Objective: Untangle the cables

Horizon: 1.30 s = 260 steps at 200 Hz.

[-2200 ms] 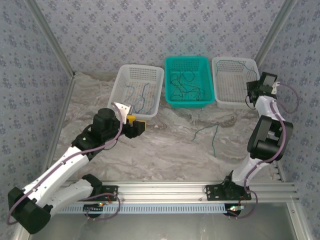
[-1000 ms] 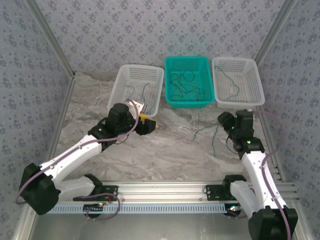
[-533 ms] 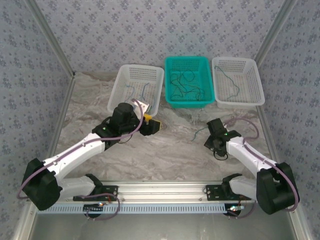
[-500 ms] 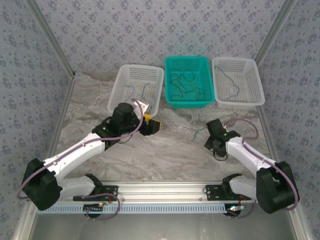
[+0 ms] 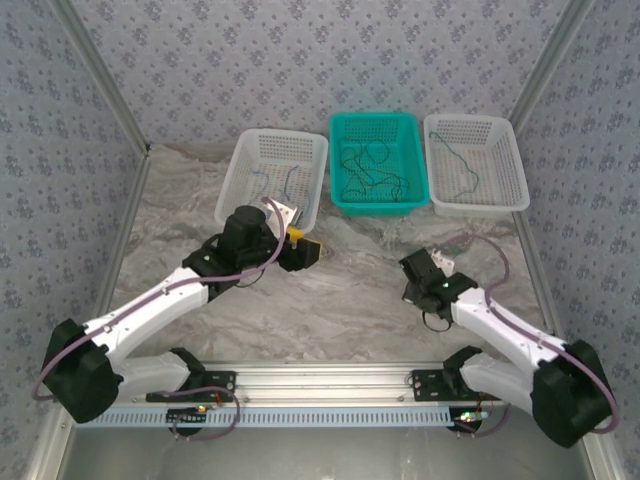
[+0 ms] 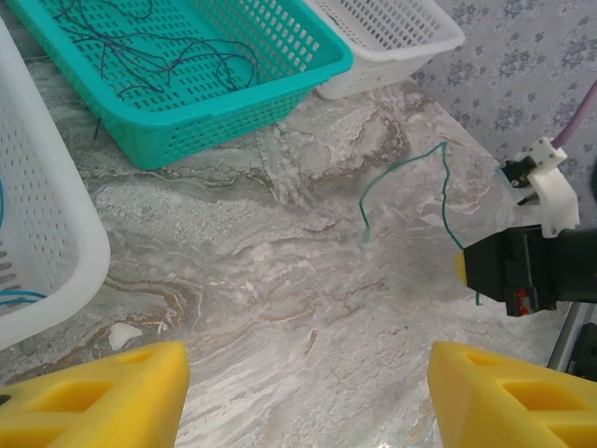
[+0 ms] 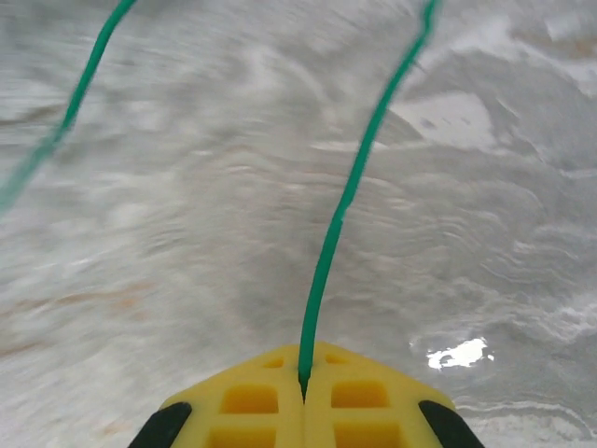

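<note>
Seen from above, the left gripper (image 5: 303, 251) hangs near the front corner of the left white basket (image 5: 237, 175), with its yellow fingers apart. The right gripper (image 5: 413, 278) sits low over the marble table (image 5: 330, 300), right of centre. A tangle of dark cables (image 5: 372, 172) lies in the teal basket (image 5: 380, 207).

In the right wrist view, the yellow fingers are pressed together on the end of a green cable (image 7: 352, 191), which runs up the frame.

In the left wrist view, that cable snakes across the marble at right, beside the right gripper.
</note>
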Each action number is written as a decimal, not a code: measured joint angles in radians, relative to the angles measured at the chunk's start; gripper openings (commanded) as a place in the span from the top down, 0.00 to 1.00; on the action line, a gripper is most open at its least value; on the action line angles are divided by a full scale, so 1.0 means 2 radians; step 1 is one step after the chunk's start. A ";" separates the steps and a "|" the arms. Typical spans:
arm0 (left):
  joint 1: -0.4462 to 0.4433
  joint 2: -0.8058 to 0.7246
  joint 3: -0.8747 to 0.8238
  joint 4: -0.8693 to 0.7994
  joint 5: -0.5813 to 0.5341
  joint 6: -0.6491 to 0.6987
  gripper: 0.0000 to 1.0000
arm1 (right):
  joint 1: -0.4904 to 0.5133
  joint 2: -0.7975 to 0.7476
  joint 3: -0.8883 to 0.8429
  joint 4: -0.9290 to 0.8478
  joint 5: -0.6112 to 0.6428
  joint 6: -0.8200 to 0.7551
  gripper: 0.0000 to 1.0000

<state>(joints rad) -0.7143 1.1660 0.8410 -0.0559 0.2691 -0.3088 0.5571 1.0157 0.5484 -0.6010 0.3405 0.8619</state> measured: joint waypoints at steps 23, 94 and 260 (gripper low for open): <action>-0.001 -0.006 0.001 -0.001 -0.002 0.000 0.31 | 0.051 -0.046 0.018 0.012 0.006 -0.039 1.00; 0.000 0.044 0.111 -0.076 -0.023 -0.026 0.31 | 0.148 -0.073 0.031 0.113 -0.027 -0.174 1.00; 0.002 0.090 0.154 -0.186 -0.080 0.012 1.00 | 0.156 -0.072 0.018 0.144 0.102 -0.239 1.00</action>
<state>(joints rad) -0.7105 1.3464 1.1500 -0.4274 0.1085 -0.2848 0.8684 0.8726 0.5842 -0.3126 0.5449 0.3847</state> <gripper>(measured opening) 0.067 0.062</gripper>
